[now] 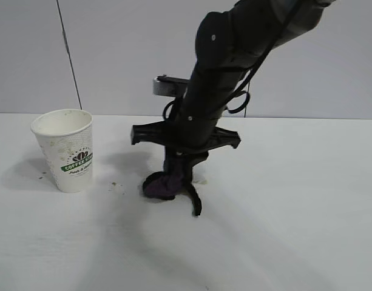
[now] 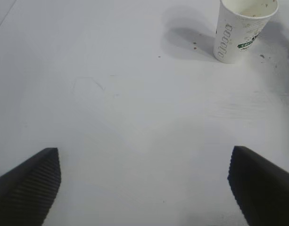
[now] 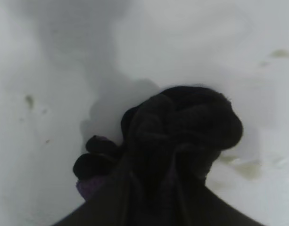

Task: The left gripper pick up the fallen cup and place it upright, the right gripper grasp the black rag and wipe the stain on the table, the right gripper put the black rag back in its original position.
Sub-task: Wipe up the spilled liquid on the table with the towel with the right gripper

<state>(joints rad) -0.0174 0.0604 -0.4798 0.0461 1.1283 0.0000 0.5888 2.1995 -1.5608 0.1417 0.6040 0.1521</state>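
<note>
black rag point(image 1: 164, 183) — between right gripper point(image 1: 181, 182) fingers

cup point(image 2: 242, 33): rim clipped by the frame edge in the left wrist view, small print under the logo too tiny to read
left gripper point(image 2: 144, 188): only two finger ends poke in, rest cut off
stain point(image 3: 243, 167): mostly buried under the black rag point(image 3: 182, 141)
right gripper point(image 1: 176, 176): fingertips lost in the rag's folds

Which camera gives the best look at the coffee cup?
The exterior view: the cup stands upright on the table, whole, logo facing the camera. The left wrist view shows it farther off, rim cropped; the right wrist view shows none of it.
</note>
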